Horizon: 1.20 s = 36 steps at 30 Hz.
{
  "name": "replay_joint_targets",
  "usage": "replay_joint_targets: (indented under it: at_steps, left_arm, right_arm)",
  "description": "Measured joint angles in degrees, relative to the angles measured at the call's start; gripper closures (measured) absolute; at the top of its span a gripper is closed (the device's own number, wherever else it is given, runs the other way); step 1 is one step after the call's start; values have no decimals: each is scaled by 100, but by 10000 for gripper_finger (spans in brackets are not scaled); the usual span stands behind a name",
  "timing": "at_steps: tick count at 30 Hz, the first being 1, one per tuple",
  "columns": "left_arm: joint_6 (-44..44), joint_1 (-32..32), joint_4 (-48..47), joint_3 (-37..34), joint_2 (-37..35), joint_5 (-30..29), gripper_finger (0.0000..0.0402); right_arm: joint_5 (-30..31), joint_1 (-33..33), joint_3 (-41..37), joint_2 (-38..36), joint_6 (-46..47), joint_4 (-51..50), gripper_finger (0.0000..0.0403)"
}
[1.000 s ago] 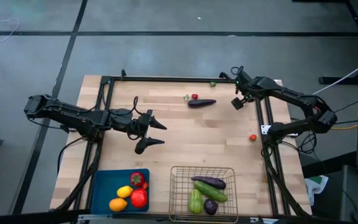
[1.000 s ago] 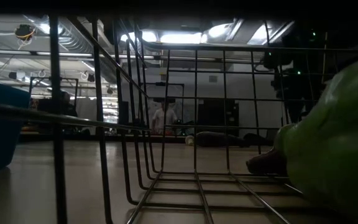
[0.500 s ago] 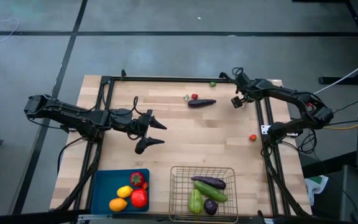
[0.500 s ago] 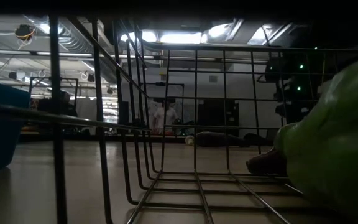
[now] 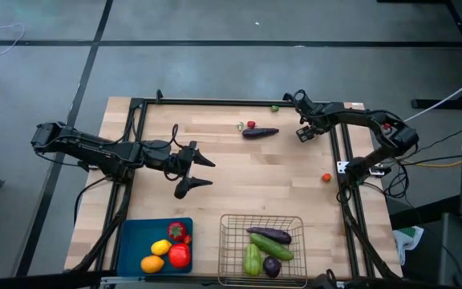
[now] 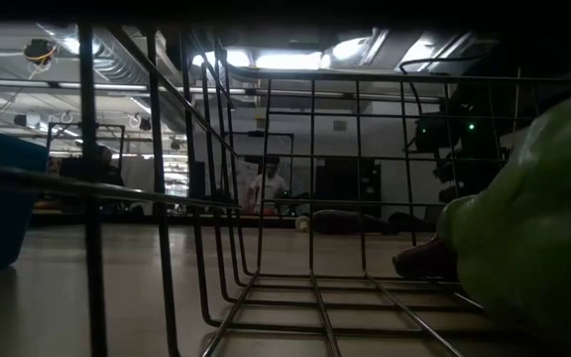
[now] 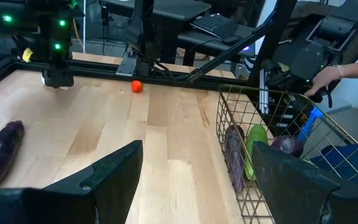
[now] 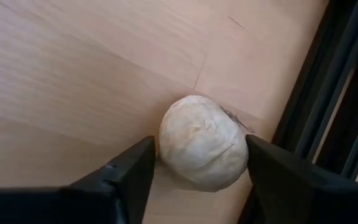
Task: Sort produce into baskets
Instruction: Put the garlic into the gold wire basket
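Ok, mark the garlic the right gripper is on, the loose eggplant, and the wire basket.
garlic (image 8: 202, 142), right wrist view, middle of the white bulb between the right gripper's fingers.
eggplant (image 5: 260, 132), high view, middle of its purple body.
wire basket (image 5: 261, 217), high view, far rim wire.

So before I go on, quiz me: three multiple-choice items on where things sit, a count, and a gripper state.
1. Where does the loose eggplant lie?
A. in the blue tray
B. on the table near its far edge
C. in the wire basket

2. How many items are in the blue tray?
A. five
B. one
C. seven

3. What is the right gripper doing?
A. hanging idle over the wire basket
B. holding a lemon
C. fingers either side of the garlic

Answers: 1 B, the high view shows it there; 2 A, five pieces show; 3 C, the right wrist view shows it.
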Motion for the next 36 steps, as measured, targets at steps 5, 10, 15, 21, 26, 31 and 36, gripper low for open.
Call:
replay_joint_targets:
  at_steps: [5,10,15,21,26,31,36]
  left_arm:
    - [53,0,11,0,0,-10,105]
    - [-45,-4,48,0,0,-11,105]
    - [-429,-4,216,0,2,-11,105]
    - [-542,-4,665,0,2,-334,105]
    - [-503,-4,697,2,4,-1295,105]
    - [-507,0,729,2,165,-1997,105]
    - [-367,0,1166,2,621,-2116,105]
  right_arm:
    - [12,2,0,-4,-2,-3,207]
    - [-59,2,39,-7,-3,-61,229]
    - [-501,2,321,-7,-9,-209,231]
    - [-1835,4,868,-7,3,-181,232]
    - [-3202,11,1391,-7,300,22,232]
    - [-4296,12,1786,-7,707,565,232]
    - [-4970,270,2074,-7,1114,958,233]
